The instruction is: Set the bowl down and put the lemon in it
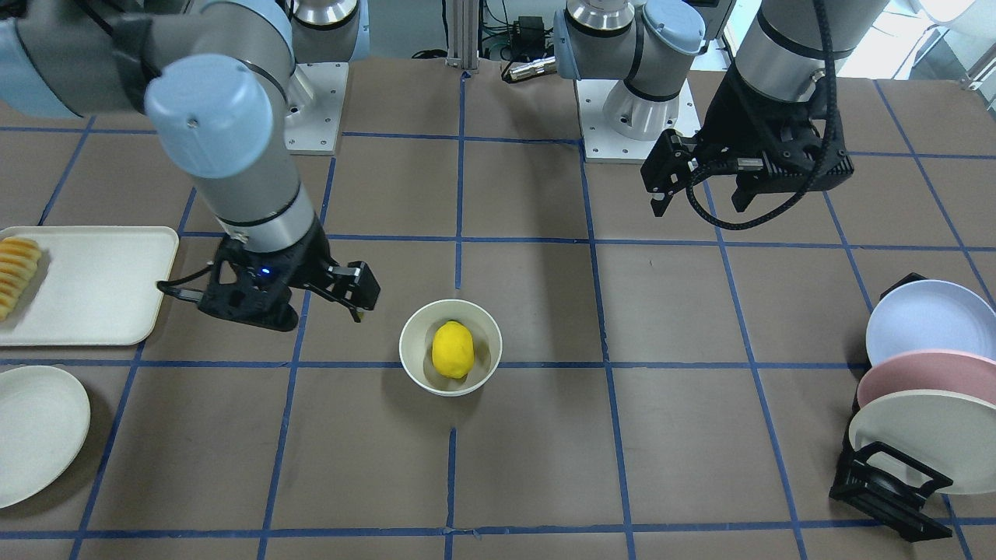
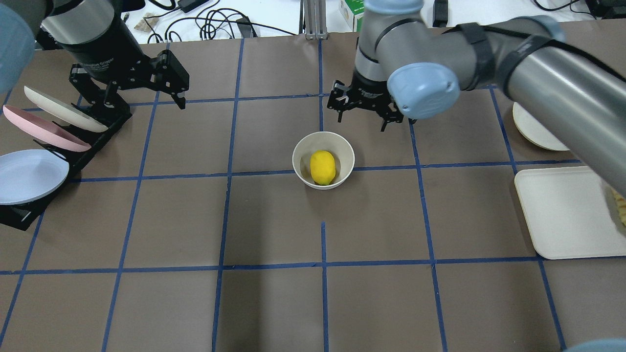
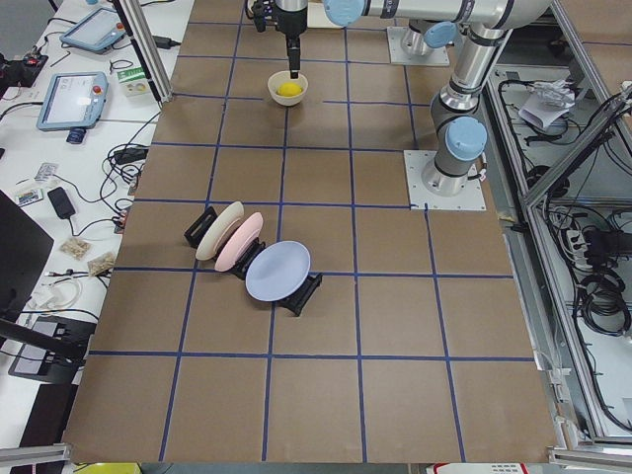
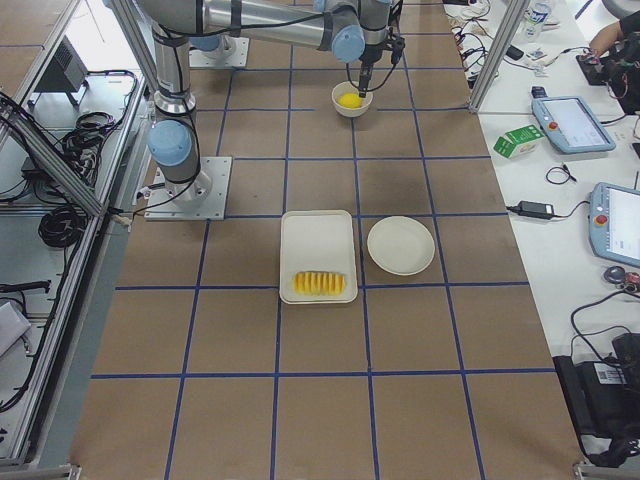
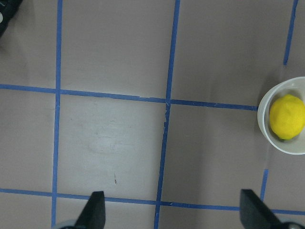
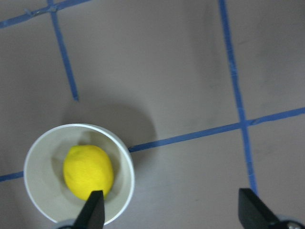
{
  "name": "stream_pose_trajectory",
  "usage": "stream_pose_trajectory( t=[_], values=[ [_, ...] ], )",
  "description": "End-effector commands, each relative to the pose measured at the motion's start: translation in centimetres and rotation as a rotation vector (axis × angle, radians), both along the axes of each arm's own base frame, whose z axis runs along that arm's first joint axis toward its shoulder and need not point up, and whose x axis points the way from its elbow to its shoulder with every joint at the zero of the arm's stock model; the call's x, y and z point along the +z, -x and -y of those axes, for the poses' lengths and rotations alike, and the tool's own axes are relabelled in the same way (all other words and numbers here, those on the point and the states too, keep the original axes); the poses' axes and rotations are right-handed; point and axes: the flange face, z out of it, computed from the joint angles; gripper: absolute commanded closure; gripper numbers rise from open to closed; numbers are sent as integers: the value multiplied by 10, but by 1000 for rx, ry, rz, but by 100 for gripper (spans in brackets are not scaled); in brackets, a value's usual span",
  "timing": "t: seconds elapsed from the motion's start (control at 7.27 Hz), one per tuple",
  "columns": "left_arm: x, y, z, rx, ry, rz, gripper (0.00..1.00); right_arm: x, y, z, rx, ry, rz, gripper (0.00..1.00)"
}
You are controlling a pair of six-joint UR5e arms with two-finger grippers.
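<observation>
Lemon (image 2: pixel 323 167) lies inside the bowl (image 2: pixel 343 150), which stands upright on the desk (image 2: pixel 274 220). Right claw (image 2: pixel 362 122) hovers released just beside the bowl. Left claw (image 1: pixel 698 204) hangs released, well apart, near the plate rack (image 2: pixel 98 142).

A tray (image 1: pixel 101 288) with sliced yellow food (image 1: pixel 17 272) lies beside a cream plate (image 1: pixel 35 432); a rack (image 1: pixel 914 519) holds three plates (image 1: pixel 926 373)

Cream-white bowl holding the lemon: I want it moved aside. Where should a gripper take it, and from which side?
Probably the rim, from straight above, one finger inside, one outside: the small deep cream-white bowl stands upright, and the bright yellow oval lemon leaves room beside it.
</observation>
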Motion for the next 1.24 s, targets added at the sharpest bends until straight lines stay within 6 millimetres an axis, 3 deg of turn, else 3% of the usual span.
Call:
stream_pose_trajectory(
  t=[0.0, 0.41, 0.69, 0.96, 1.1],
  values=[
    [0, 0, 0, 0, -1, 0, 0, 46, 40, -29, 77, 8, -47, 0],
    [-2, -1, 1, 1, -3, 0, 0, 57, 80, -35, 35, -21, -51, 0],
    [-2, -2, 1, 3, -7, 0, 0, 59, 78, -45, 44, -57, -43, 0],
    [1, -1, 0, 1, 2, 0, 0, 77, 73, -56, 77, -25, -33, 0],
    [1, -1, 0, 3, 4, -1, 0, 74, 73, -54, 77, -30, -33, 0]
  ],
)
